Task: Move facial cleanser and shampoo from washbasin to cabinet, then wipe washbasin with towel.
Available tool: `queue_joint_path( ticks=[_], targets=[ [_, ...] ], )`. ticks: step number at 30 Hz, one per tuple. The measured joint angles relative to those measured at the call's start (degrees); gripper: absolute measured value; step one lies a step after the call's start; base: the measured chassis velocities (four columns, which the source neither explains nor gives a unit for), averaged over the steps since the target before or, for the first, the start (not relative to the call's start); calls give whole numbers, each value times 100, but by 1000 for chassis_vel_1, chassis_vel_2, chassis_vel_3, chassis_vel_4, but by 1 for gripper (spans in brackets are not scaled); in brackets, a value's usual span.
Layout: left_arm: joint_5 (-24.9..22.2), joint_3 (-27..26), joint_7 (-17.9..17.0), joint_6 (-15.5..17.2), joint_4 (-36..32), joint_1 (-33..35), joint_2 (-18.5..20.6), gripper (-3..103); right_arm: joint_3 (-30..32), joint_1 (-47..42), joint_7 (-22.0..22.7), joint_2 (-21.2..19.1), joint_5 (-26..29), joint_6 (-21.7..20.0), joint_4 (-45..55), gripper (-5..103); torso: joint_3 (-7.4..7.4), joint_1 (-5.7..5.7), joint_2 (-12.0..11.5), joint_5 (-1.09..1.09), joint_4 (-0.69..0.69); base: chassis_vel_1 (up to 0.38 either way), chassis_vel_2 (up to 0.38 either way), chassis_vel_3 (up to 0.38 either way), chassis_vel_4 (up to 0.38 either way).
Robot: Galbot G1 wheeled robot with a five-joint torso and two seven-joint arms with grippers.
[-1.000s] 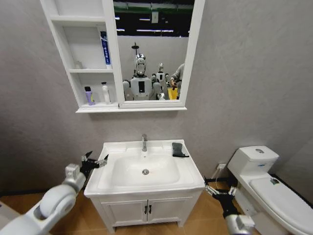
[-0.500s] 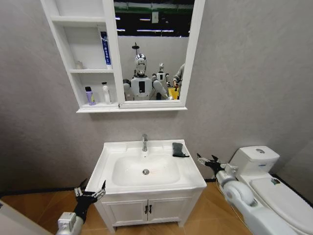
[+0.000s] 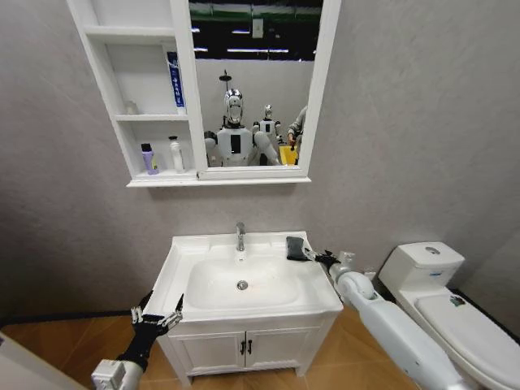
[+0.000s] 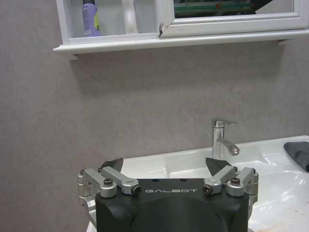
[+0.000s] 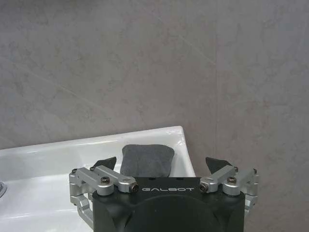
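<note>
Left gripper (image 3: 157, 311) hangs spread, empty, low by the washbasin (image 3: 175, 284) front-left corner. 2 bottles (image 3: 162, 156) already on the cabinet (image 3: 122, 97). Towel (image 3: 296, 248) lies back-right, directly ahead of the spread, empty right gripper (image 3: 318, 257), the nearer arm.

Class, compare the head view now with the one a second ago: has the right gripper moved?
Yes. The right gripper has moved from beside the toilet to the washbasin's back right corner, next to the towel, fingers open.
</note>
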Motion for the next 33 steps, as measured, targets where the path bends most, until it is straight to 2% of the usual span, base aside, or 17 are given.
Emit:
queue_joint_path(
  ticks=[8, 20, 21, 22, 23, 25, 26, 29, 30, 32, 33],
  targets=[
    [-36, -67, 0, 20, -31, 7, 1, 97, -549, 590, -287, 316, -162, 82, -1067, 100, 0, 0, 0, 2, -2, 0, 0, 0, 0],
    [-35, -151, 9, -3, -58, 70, -75, 97, -927, 960, -557, 833, -420, 325, -2027, 101, 0, 0, 0, 1, -1, 0, 0, 0, 0],
    [-31, -174, 20, -23, -58, 83, -99, 96, -990, 1050, -618, 1007, -550, 419, -2220, 94, -1, 0, 0, 2, -1, 0, 0, 0, 0],
    [-30, -176, 24, -24, -56, 88, -102, 96, -998, 1068, -618, 1043, -570, 436, -2256, 89, -1, 0, 0, 2, -1, 0, 0, 0, 0],
    [-30, -176, 24, -24, -56, 88, -102, 96, -998, 1068, -618, 1043, -570, 436, -2256, 89, -1, 0, 0, 2, -1, 0, 0, 0, 0],
    [-27, -176, 36, -29, -37, 86, -103, 96, -1013, 1119, -618, 1118, -641, 472, -2341, 78, -1, -1, 1, 1, -2, 0, 0, 0, 0],
    [-27, -176, 36, -29, -37, 86, -103, 96, -1013, 1119, -618, 1118, -641, 472, -2341, 78, -1, -1, 1, 1, -2, 0, 0, 0, 0],
    [-22, -147, 47, -30, 1, 66, -113, 96, -1038, 1178, -623, 1176, -931, 548, -2469, 61, -1, -1, 0, 2, -2, 0, 0, 0, 0],
    [-22, -147, 47, -30, 1, 66, -113, 96, -1038, 1178, -623, 1176, -931, 548, -2469, 61, -1, -1, 0, 2, -2, 0, 0, 0, 0],
    [-20, -128, 48, -30, 14, 62, -129, 96, -1041, 1212, -625, 1187, -1012, 559, -2543, 51, -1, -1, 0, 2, -2, 0, 0, 0, 0],
    [-20, -128, 48, -30, 14, 62, -129, 96, -1041, 1212, -625, 1187, -1012, 559, -2543, 51, -1, -1, 0, 2, -2, 0, 0, 0, 0]
  ],
)
